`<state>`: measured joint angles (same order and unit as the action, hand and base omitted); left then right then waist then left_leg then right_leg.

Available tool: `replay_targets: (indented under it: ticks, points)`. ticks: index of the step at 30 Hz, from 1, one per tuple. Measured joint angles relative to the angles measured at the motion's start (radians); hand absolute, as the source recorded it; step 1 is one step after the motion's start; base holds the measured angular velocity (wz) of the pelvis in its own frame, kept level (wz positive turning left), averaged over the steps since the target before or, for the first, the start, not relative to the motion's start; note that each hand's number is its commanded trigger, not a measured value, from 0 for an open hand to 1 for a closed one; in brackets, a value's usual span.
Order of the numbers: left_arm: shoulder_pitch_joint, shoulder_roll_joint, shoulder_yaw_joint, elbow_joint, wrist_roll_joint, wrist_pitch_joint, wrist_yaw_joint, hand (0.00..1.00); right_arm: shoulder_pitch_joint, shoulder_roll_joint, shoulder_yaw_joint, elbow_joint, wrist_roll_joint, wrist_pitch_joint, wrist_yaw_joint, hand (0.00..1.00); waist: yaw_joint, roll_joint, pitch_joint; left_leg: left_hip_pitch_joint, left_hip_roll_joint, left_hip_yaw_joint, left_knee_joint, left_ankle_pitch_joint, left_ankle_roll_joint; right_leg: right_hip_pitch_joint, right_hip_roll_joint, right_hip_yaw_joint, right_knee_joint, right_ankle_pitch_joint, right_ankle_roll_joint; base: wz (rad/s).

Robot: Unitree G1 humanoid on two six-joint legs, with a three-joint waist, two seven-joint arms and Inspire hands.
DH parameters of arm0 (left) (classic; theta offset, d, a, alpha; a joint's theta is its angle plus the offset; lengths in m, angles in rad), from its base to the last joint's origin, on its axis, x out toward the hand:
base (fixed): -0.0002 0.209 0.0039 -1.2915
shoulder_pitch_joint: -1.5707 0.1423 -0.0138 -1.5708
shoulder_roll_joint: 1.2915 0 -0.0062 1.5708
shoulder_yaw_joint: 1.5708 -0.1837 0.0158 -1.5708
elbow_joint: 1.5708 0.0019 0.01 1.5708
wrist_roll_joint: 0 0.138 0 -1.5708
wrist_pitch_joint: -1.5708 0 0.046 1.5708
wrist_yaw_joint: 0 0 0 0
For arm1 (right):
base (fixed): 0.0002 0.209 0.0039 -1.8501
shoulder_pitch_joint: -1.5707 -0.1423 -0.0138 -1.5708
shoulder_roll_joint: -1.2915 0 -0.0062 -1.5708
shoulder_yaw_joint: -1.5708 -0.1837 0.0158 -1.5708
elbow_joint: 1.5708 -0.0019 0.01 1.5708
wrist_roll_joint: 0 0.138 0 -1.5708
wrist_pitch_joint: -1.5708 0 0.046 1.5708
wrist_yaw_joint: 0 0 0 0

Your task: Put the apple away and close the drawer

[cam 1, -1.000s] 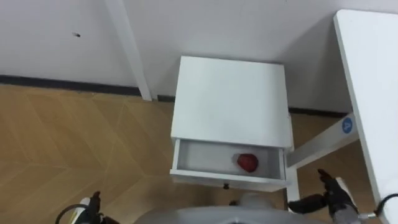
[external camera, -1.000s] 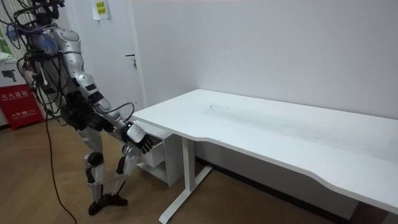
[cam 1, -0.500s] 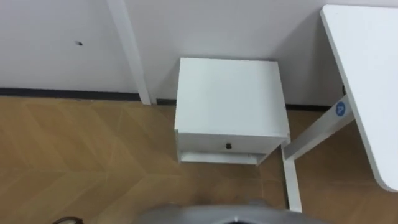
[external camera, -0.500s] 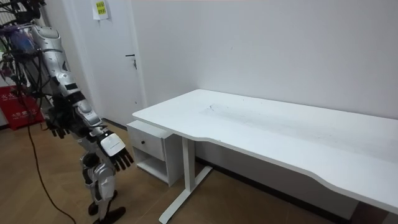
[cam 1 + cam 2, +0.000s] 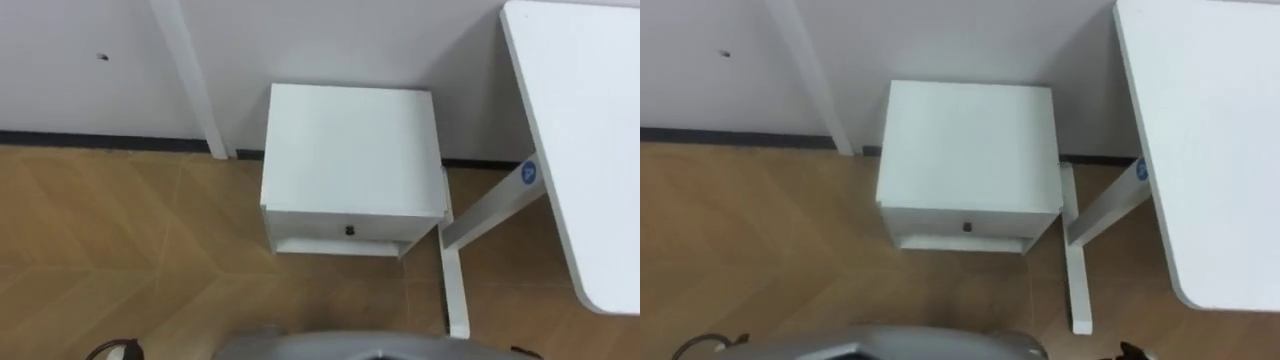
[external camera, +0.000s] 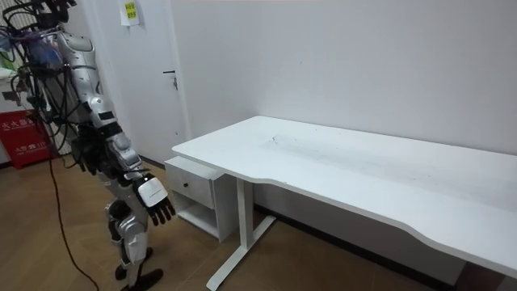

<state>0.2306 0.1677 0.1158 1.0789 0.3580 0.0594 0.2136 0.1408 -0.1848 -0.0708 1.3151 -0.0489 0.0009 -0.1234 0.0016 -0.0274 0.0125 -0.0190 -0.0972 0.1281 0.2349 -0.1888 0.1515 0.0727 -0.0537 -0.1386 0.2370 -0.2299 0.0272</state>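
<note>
Parquet floor [image 5: 120, 240] fronts the white square cabinet [image 5: 350, 140] — its white drawer [image 5: 330, 226] closed flush. My right hand [image 6: 153, 202] hangs, fingers straight; left hand [image 6: 85, 155] — grip state cannot be told.

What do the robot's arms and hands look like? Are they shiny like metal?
Yes, a bit! In the room view the arms are silver-grey and smooth, with black parts at the joints, and dark cables hang around the shoulders. The right hand has a white plate on its back and black fingers. The left hand has black fingers and a white part too.
</note>
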Motion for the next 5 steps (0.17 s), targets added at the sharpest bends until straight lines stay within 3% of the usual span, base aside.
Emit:
replay_targets:
  ticks: [5]
  points:
    - [-0.007, -0.005, 0.003, -0.011, 0.005, -0.013, 0.0, 0.0, 0.001, 0.0, -0.001, 0.0, 0.005, 0.001, 0.028, 0.0, -0.004, 0.007, -0.0025, 0.011, 0.003, 0.0, -0.013, 0.001, -0.01, 0.013, 0.005, -0.003, -0.013, -0.001, -0.007, -0.02]
